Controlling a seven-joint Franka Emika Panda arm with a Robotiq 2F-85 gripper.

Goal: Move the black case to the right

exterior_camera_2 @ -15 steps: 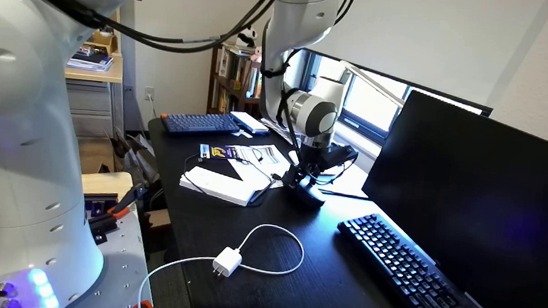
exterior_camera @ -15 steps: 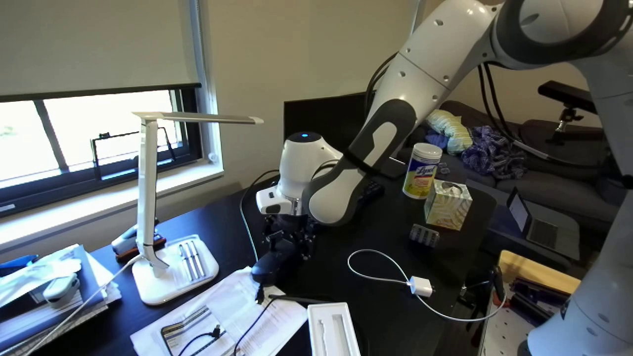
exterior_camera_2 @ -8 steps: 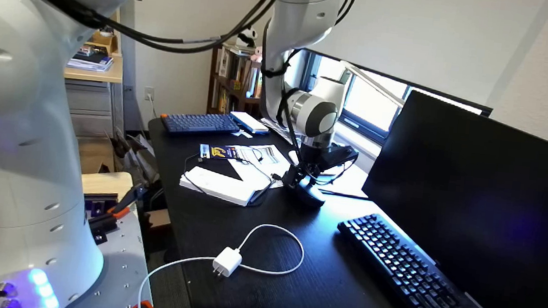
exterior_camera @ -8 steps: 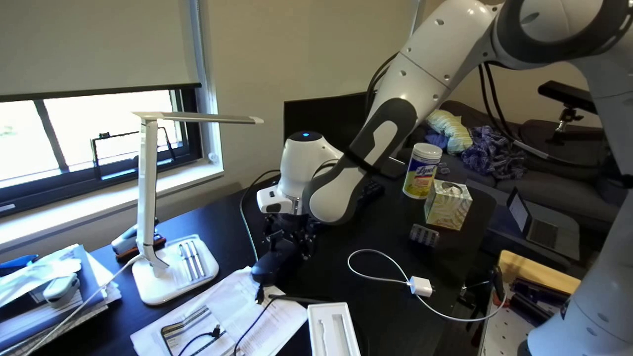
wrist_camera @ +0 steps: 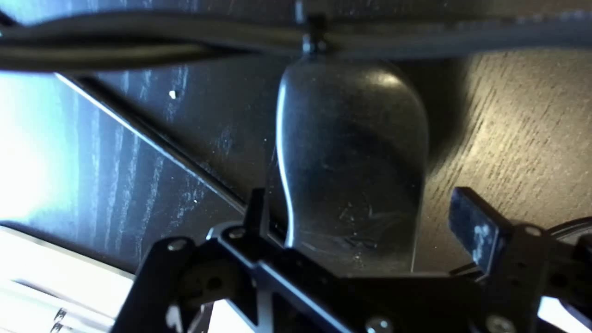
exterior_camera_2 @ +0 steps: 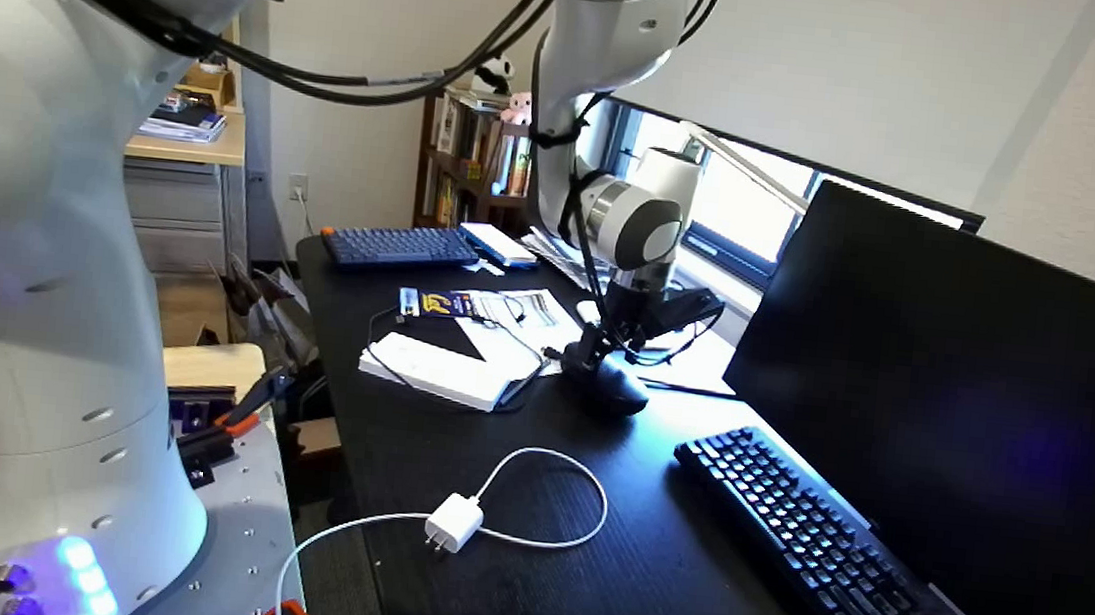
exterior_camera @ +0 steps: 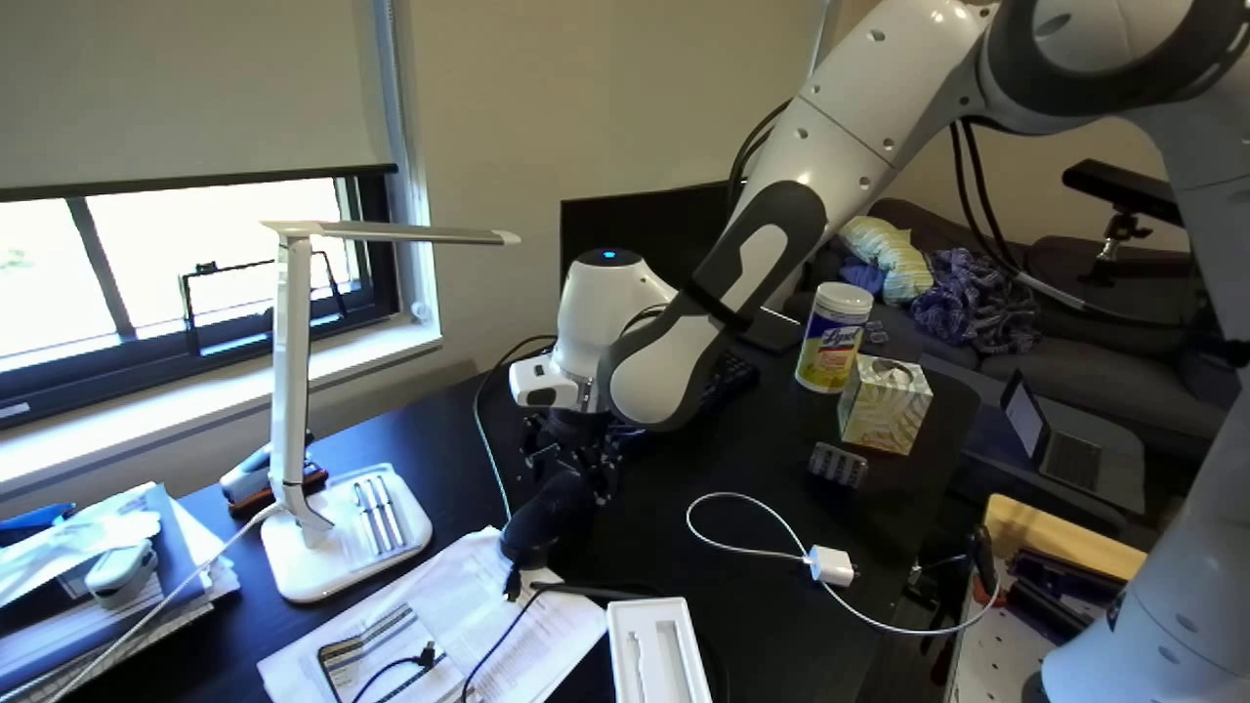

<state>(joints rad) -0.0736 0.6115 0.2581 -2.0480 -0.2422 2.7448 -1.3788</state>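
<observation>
The black case (wrist_camera: 351, 152) is a smooth dark oblong with a rounded end. It lies on the dark desk in the wrist view, lengthwise between my fingers. It also shows in both exterior views (exterior_camera: 532, 527) (exterior_camera_2: 612, 391), partly under the gripper. My gripper (wrist_camera: 360, 208) is open. One finger stands close by the case's left edge; the other finger (wrist_camera: 474, 229) is apart from its right edge, with bare desk between. The gripper also shows in both exterior views (exterior_camera: 574, 478) (exterior_camera_2: 598, 353), just over the case. The case's near end is hidden behind the gripper.
Papers (exterior_camera: 459, 625) and a white box (exterior_camera: 659, 649) lie near the case. A desk lamp (exterior_camera: 347, 532) stands to one side. A keyboard (exterior_camera_2: 815, 554) lies before the monitor (exterior_camera_2: 960, 408). A white charger with cable (exterior_camera_2: 455, 522) lies on the desk. Gripper cables cross the wrist view's top.
My gripper and arm have risen a little, and more of the case shows below the fingers. The case lies in about the same place.
</observation>
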